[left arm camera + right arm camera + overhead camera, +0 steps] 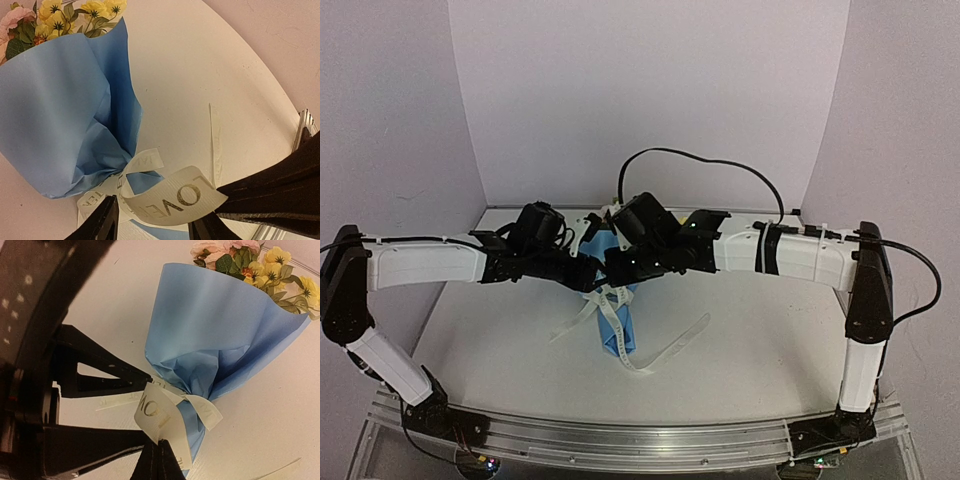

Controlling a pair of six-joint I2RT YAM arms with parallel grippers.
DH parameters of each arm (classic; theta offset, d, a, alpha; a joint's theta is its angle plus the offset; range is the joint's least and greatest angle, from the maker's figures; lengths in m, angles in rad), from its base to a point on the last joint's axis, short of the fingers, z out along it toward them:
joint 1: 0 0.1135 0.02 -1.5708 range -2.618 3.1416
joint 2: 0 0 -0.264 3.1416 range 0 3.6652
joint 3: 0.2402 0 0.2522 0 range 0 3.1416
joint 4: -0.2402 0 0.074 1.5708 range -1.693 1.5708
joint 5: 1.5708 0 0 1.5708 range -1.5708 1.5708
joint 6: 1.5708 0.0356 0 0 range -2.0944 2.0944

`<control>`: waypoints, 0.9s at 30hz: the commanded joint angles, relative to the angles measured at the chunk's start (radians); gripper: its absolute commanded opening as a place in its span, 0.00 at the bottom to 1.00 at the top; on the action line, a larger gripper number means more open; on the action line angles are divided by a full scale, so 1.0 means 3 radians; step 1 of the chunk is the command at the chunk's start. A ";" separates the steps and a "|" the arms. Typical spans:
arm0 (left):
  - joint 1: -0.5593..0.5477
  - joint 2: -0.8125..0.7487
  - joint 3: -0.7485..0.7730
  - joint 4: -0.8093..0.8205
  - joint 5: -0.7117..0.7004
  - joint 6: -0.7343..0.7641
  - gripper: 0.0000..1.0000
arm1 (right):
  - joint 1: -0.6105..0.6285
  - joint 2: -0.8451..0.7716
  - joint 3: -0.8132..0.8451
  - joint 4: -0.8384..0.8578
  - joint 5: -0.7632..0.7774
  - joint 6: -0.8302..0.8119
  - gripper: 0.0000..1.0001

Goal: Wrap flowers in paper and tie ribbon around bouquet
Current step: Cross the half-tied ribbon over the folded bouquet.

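Observation:
The bouquet [618, 325] lies on the white table, a blue paper [60, 100] cone with its narrow end toward me. Pink and yellow flowers [250, 260] stick out of its wide rim. The cream ribbon [175, 197], printed "LOVE", wraps the pinched neck and curls into a loop. My right gripper [160, 450] is shut on that loop close to the neck. My left gripper [155, 225] stands open, one finger on each side of the loop, not squeezing it. In the top view both grippers hide the flowers.
Loose ribbon tails [665, 350] trail over the table [750, 330] on both sides of the cone. A metal rail [620, 440] runs along the near edge. Pale walls close in the back and sides. A black cable [720, 165] arcs above the right arm.

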 commanded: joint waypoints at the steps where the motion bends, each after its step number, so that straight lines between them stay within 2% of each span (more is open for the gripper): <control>1: -0.0035 -0.0091 0.0107 -0.0001 -0.0039 0.0052 0.51 | 0.0017 0.0055 0.0132 -0.0006 0.0123 -0.0016 0.00; 6: -0.0032 -0.0165 0.0041 0.0082 -0.0188 0.0036 0.52 | 0.0017 0.0083 0.0181 -0.0019 0.0030 -0.0023 0.00; 10: -0.0033 0.0034 0.0205 0.0103 -0.0180 0.0064 0.48 | 0.0017 0.0078 0.0183 -0.0019 0.0006 -0.0014 0.00; 16: -0.0035 0.0063 0.0199 0.0245 -0.0120 0.0053 0.41 | 0.0017 0.0079 0.0172 -0.0019 -0.0008 -0.0006 0.00; 19: -0.0036 0.0040 0.0156 0.0310 -0.0135 0.0034 0.35 | 0.0017 0.0095 0.0176 -0.0019 -0.0026 0.0003 0.00; 24: -0.0034 0.0086 0.0119 0.0341 -0.0174 -0.0052 0.13 | 0.0017 0.0092 0.0160 -0.0020 -0.0036 0.0016 0.01; 27: -0.0036 0.0028 0.0005 0.0414 -0.0248 -0.0129 0.04 | 0.0019 0.0070 0.0127 -0.0019 -0.0040 0.0023 0.08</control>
